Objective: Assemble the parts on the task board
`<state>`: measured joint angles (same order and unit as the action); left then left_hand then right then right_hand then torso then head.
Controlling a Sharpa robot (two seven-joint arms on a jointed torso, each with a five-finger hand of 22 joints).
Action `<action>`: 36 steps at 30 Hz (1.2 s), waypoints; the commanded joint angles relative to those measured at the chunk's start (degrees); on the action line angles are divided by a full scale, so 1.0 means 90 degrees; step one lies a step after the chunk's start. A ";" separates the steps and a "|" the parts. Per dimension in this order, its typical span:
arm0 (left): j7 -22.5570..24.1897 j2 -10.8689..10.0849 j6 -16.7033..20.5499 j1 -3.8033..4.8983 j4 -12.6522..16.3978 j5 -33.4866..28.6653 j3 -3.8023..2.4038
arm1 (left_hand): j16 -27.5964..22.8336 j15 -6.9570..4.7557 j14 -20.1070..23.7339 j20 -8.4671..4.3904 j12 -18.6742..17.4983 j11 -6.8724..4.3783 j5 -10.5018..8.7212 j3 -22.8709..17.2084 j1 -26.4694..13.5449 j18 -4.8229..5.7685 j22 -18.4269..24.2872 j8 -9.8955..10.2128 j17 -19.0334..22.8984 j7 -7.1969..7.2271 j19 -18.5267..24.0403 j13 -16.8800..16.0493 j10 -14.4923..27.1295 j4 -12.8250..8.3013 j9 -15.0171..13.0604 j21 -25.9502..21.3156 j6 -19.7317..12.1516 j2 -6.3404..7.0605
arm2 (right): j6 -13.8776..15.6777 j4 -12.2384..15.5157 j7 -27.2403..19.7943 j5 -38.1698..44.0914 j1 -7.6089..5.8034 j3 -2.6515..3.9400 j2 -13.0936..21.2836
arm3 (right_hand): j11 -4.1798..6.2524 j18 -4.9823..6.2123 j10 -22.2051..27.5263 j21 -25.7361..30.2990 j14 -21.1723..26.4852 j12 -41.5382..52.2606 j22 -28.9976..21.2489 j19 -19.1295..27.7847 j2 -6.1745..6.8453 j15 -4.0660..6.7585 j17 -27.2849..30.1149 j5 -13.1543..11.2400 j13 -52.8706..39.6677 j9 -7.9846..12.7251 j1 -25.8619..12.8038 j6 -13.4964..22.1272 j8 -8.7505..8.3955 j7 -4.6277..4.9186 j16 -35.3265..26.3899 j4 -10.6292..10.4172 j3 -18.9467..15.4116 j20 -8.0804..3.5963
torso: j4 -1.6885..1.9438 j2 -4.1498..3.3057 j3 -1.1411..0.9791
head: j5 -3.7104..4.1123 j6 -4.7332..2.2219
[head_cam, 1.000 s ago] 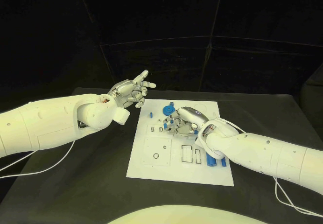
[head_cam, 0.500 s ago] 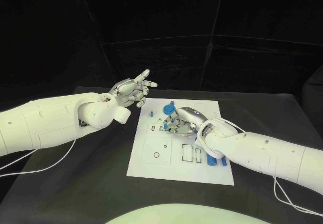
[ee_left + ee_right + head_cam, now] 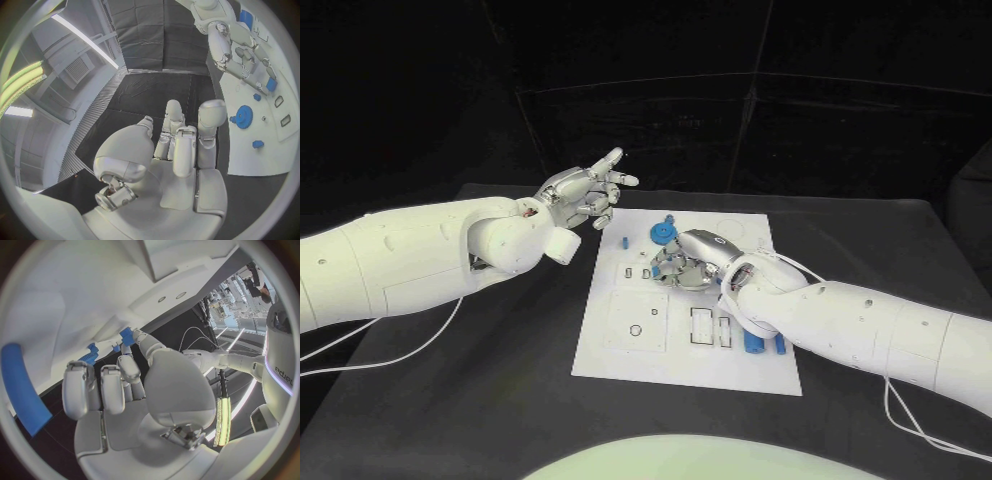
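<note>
White task board point(image 3: 678, 340) carries no readable writing; right hand point(image 3: 681, 262) pinches a blue part point(image 3: 127, 335), left hand point(image 3: 583, 196) hovers spread.

The task board point(image 3: 625, 350) lies on the surface point(image 3: 488, 400). The right robot hand point(image 3: 678, 262) sits over the board's middle. Just beyond it stands a gear-shaped part point(image 3: 662, 232), with a small peg point(image 3: 626, 242) beside that (toward the left robot hand point(image 3: 583, 196), which hangs off the board's far left corner). Behind the right robot hand's wrist lies a long part point(image 3: 756, 345) on the board's right edge.
</note>
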<state>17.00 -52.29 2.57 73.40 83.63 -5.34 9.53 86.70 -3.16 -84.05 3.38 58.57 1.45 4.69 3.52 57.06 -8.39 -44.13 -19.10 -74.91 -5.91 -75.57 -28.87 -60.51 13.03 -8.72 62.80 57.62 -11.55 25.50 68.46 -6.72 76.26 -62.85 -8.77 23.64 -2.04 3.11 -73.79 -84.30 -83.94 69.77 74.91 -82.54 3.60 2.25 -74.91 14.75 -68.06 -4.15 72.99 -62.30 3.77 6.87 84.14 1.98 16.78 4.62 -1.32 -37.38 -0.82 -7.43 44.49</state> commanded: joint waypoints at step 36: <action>-0.0008 0.0031 -0.0160 0.0012 -0.0016 0.0151 -0.0004 | -0.0034 0.0062 -0.0445 0.0005 -0.0048 0.0014 0.0019 0.0003 0.0082 0.0020 0.0000 0.0043 -0.0742 -0.0013 0.0052 0.0019 0.0069 -0.0050 -0.0009 -0.0038 -0.0049 0.0006 | -0.0419 0.0121 0.0506 0.0489 -0.0012 0.0006 0.0079 | -0.0012 -0.0045 0.0073 0.0078 -0.0431 -0.0066 0.0563 0.0092 0.0027 -0.0050 -0.0621 -0.0006 0.0041 -0.0006 0.0042 -0.0020 0.0012 -0.0003 -0.0071 -0.0020 -0.0007 0.0004 | 0.0003 0.0000 -0.0001 | 0.0039 0.0040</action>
<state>16.65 -52.07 2.13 73.41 83.48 -4.46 9.54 86.71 -2.95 -83.85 3.38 58.33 1.67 4.69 3.52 57.06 -8.39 -44.15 -19.10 -74.91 -5.91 -75.57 -28.76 -60.32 13.03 -8.75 62.80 57.62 -11.55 23.68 69.53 -3.27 79.54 -63.06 -8.58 24.23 -2.25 3.11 -73.58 -83.84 -83.94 69.38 74.90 -82.22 3.61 2.25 -74.90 14.73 -67.73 -4.17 72.98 -62.12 3.72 6.89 83.88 1.98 16.78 4.72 -1.36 -37.36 -0.84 -7.06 44.85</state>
